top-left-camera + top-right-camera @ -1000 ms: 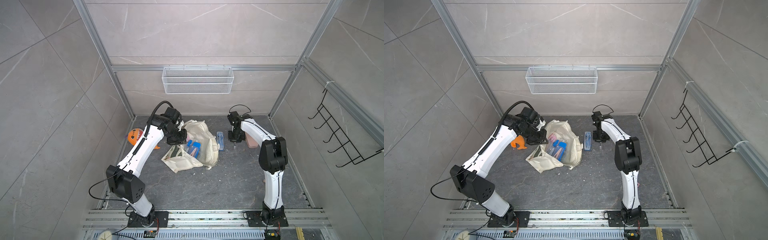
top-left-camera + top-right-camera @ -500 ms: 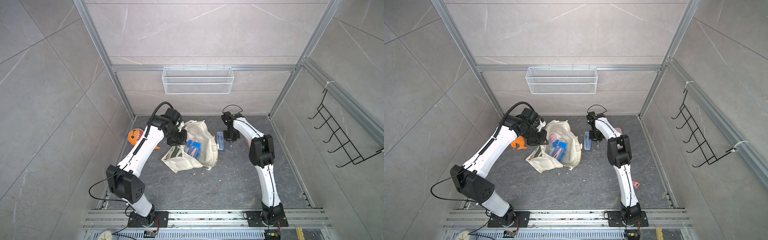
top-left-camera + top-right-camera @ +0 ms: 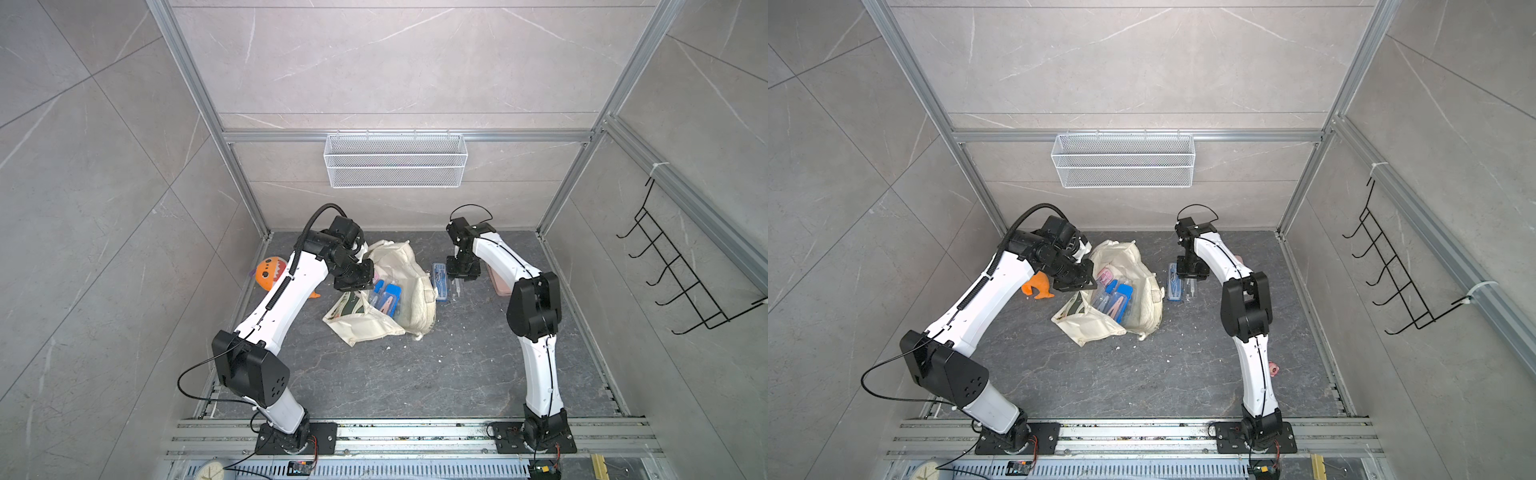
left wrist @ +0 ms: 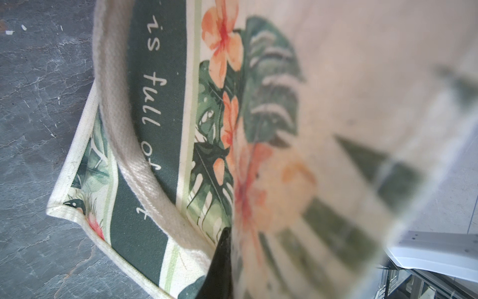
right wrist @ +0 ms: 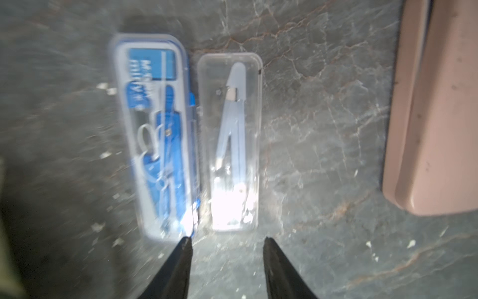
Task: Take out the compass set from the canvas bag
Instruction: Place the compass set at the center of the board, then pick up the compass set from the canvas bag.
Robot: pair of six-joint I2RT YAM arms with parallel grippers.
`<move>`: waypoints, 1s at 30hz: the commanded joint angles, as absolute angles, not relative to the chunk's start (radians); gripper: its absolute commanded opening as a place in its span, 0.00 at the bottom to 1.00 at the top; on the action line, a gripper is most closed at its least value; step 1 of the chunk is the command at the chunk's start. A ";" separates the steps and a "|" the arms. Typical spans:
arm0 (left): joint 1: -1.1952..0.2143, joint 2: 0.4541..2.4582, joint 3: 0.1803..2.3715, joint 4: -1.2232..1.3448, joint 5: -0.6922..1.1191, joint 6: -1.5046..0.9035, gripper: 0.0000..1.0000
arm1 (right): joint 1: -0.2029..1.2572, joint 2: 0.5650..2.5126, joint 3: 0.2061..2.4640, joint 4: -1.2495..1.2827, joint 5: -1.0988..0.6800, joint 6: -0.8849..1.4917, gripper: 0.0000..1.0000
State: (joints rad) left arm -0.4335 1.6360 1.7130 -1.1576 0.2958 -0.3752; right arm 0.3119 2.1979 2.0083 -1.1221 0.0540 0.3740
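The dark grey stone-look floor (image 3: 415, 374) carries the canvas bag (image 3: 411, 286), slumped open. Just beside the bag, on its right, a blue compass set (image 5: 157, 137) and a clear compass set (image 5: 232, 142) lie side by side. A pink case (image 5: 434, 116) lies beyond them. An orange plush toy (image 3: 270, 272) sits near the bag's left side.

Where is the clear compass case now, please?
In a top view, the clear case lies on the floor right of the canvas bag, beside the blue case, below the open right claw.
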 commanded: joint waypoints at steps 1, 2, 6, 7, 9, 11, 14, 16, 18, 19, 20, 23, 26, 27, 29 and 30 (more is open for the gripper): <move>-0.435 1.595 1.718 -1.128 0.321 -0.378 0.00 | 0.316 2.049 1.907 -1.046 -0.015 0.440 0.48; -0.435 1.592 1.717 -1.123 0.320 -0.377 0.00 | 0.316 2.007 1.861 -1.017 -0.026 0.458 0.47; -0.435 1.569 1.696 -1.100 0.313 -0.372 0.00 | 0.318 1.854 1.700 -0.912 -0.082 0.540 0.46; -0.436 1.563 1.691 -1.095 0.313 -0.369 0.00 | 0.319 1.820 1.668 -0.887 -0.097 0.561 0.47; -0.436 1.553 1.683 -1.093 0.311 -0.364 0.00 | 0.331 1.746 1.607 -0.843 -0.129 0.611 0.47; -0.436 1.547 1.675 -1.095 0.310 -0.361 0.00 | 0.351 1.695 1.569 -0.819 -0.151 0.654 0.47; -0.437 1.544 1.664 -1.098 0.313 -0.361 0.00 | 0.399 1.635 1.532 -0.792 -0.176 0.712 0.47; -0.437 1.539 1.653 -1.094 0.320 -0.363 0.00 | 0.441 1.605 1.522 -0.783 -0.174 0.738 0.47; -0.436 1.530 1.638 -1.082 0.321 -0.362 0.00 | 0.488 1.578 1.523 -0.779 -0.157 0.757 0.47; -0.436 1.527 1.632 -1.075 0.322 -0.360 0.00 | 0.514 1.566 1.525 -0.775 -0.147 0.764 0.47; -0.437 1.523 1.627 -1.070 0.324 -0.359 0.00 | 0.545 1.557 1.526 -0.770 -0.137 0.772 0.47; -0.437 1.522 1.623 -1.069 0.332 -0.351 0.00 | 0.623 1.545 1.529 -0.760 -0.123 0.791 0.46; -0.436 1.525 1.625 -1.066 0.331 -0.352 0.00 | 0.696 1.549 1.539 -0.752 -0.117 0.797 0.45; -0.437 1.528 1.625 -1.063 0.332 -0.354 0.00 | 0.721 1.552 1.538 -0.746 -0.115 0.800 0.45; -0.437 1.531 1.626 -1.055 0.336 -0.360 0.00 | 0.759 1.564 1.526 -0.734 -0.112 0.817 0.44; -0.436 1.532 1.626 -1.051 0.336 -0.363 0.00 | 0.774 1.573 1.518 -0.726 -0.116 0.826 0.44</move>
